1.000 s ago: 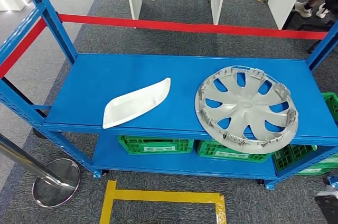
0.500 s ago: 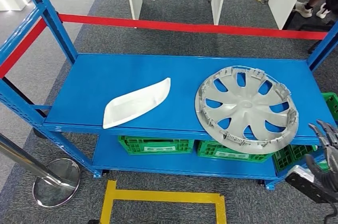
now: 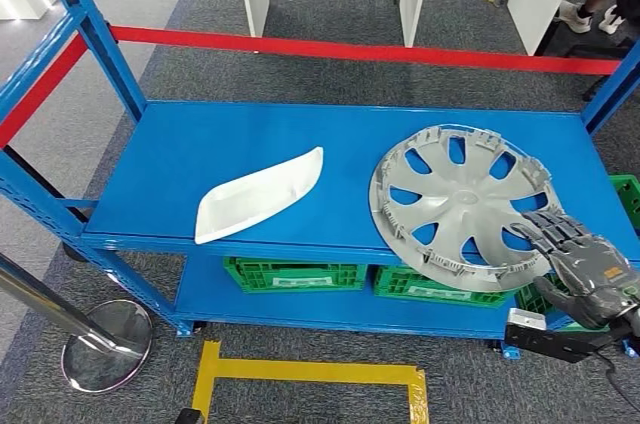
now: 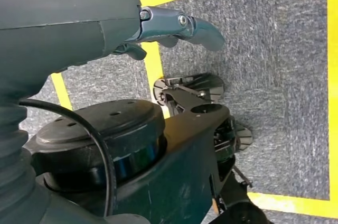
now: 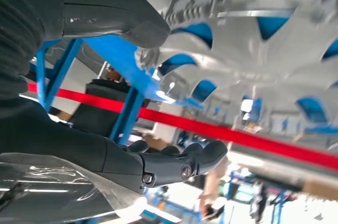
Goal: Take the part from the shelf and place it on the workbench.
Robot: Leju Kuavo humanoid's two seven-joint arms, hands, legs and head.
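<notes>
While the left hand [image 4: 175, 26] hangs low over the floor holding nothing, the right hand [image 3: 577, 259] reaches with open fingers over the near edge of the grey wheel cover [image 3: 464, 204] lying flat on the blue shelf [image 3: 226, 144].

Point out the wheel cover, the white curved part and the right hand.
wheel cover [image 3: 462, 199], head view, central hub.
white curved part [image 3: 256, 196], head view, its middle.
right hand [image 3: 585, 266], head view, back of hand.

Right hand [image 3: 585, 259] at hubcap [image 3: 466, 206] rim, fingers spread
</notes>
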